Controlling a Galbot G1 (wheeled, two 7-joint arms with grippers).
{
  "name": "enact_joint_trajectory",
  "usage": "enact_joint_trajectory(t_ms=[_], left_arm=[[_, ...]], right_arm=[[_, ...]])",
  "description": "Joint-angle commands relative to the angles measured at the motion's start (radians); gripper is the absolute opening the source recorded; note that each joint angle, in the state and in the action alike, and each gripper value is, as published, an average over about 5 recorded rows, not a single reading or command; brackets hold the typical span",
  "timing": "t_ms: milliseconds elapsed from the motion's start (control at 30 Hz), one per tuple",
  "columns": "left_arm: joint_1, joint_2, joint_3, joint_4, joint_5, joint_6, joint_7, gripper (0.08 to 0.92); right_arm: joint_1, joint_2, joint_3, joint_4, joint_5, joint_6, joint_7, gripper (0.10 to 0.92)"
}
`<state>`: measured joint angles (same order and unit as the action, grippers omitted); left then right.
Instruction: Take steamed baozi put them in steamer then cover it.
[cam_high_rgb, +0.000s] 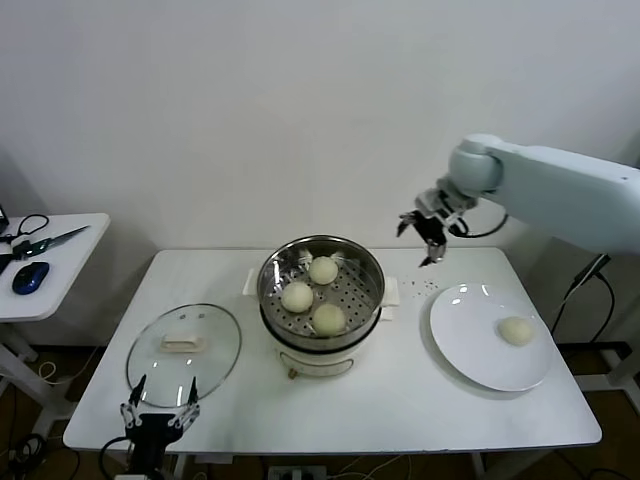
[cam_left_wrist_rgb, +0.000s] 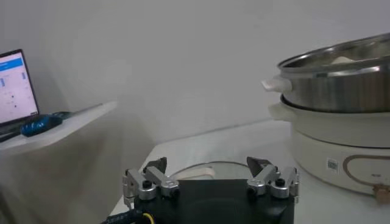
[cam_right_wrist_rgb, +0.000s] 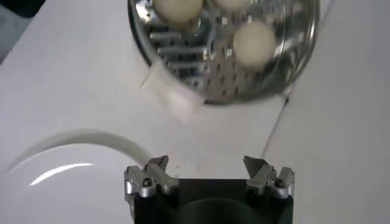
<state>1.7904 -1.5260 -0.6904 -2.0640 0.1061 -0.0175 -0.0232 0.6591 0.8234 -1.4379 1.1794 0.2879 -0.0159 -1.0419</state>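
Surface carries everything: steamer at centre, plate on the right, cover lying flat on the left. Three baozi sit in the steamer; the fourth baozi waits on the plate, so loading looks nearly done. Right end effector hangs empty, fingers spread wide, above the gap between steamer and plate. Next it likely must swing out and descend over the plate's bun. Open room surrounds that bun. Left end effector idles, spread wide, at the front edge by the cover.
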Motion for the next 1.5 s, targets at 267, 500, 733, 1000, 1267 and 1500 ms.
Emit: enact_joint_trajectory(t_ms=[267, 500, 733, 1000, 1267, 1500], left_arm=[[0.013, -0.01, 0.004, -0.005, 0.024, 0.002, -0.002, 0.823], [0.017, -0.022, 0.009, 0.005, 0.042, 0.002, -0.002, 0.823], [0.01, -0.026, 0.017, 0.01, 0.058, 0.009, -0.001, 0.823], [0.006, -0.026, 0.014, 0.019, 0.062, 0.012, -0.002, 0.823], [0.007, -0.029, 0.014, 0.021, 0.067, 0.011, -0.002, 0.823], [0.009, -0.029, 0.013, 0.021, 0.068, 0.01, -0.003, 0.823]], right_arm=[[-0.477, -0.243, 0.373, -0.213, -0.254, -0.018, -0.038, 0.823], [-0.607, -0.198, 0.493, -0.314, -0.378, 0.021, -0.035, 0.823], [-0.667, -0.116, 0.61, -0.452, -0.469, 0.071, -0.031, 0.823], [-0.675, -0.048, 0.654, -0.547, -0.506, 0.102, -0.033, 0.823], [-0.67, -0.013, 0.658, -0.588, -0.519, 0.12, -0.041, 0.823], [-0.668, -0.012, 0.664, -0.579, -0.501, 0.124, -0.053, 0.79]])
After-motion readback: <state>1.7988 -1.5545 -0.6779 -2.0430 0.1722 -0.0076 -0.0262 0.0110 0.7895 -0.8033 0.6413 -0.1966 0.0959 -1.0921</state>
